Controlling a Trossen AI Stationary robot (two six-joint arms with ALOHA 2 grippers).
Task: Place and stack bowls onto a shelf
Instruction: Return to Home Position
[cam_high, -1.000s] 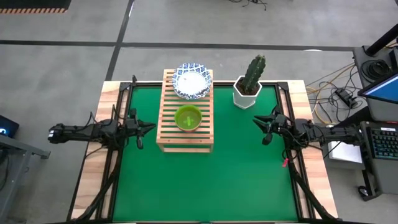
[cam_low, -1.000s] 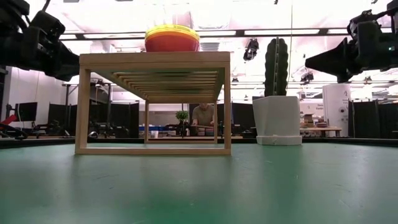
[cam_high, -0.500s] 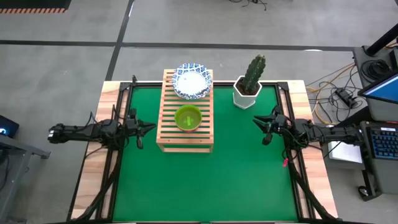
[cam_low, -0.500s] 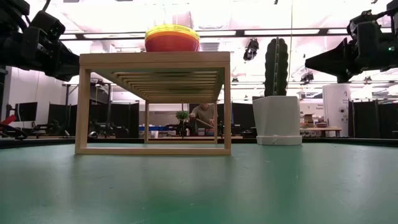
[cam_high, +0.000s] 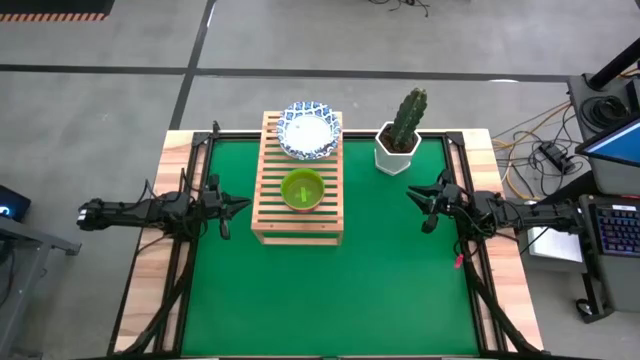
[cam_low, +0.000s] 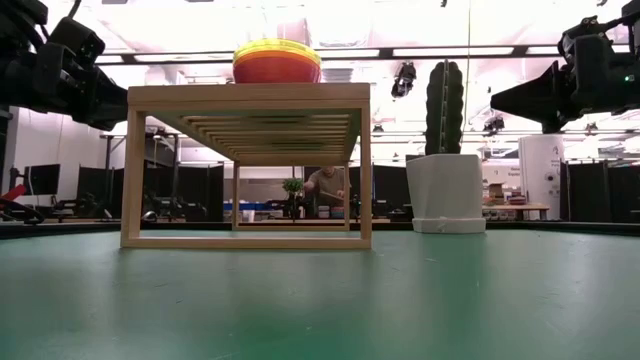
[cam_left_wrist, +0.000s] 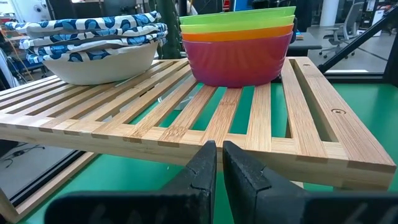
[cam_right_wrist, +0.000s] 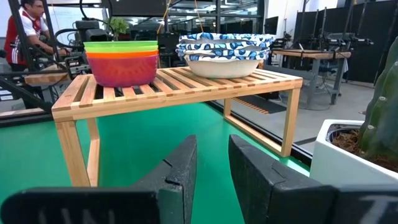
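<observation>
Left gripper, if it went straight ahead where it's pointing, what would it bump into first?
Probably the wooden shelf. The left gripper points at its near side edge, with the stacked bowls farther back. Its exact height against the edge is hard to judge.

Blue-patterned white bowls (cam_high: 310, 131); green, orange and magenta plastic bowls (cam_left_wrist: 239, 43)

No legible txt, labels or nos. anywhere — nothing to read.
</observation>
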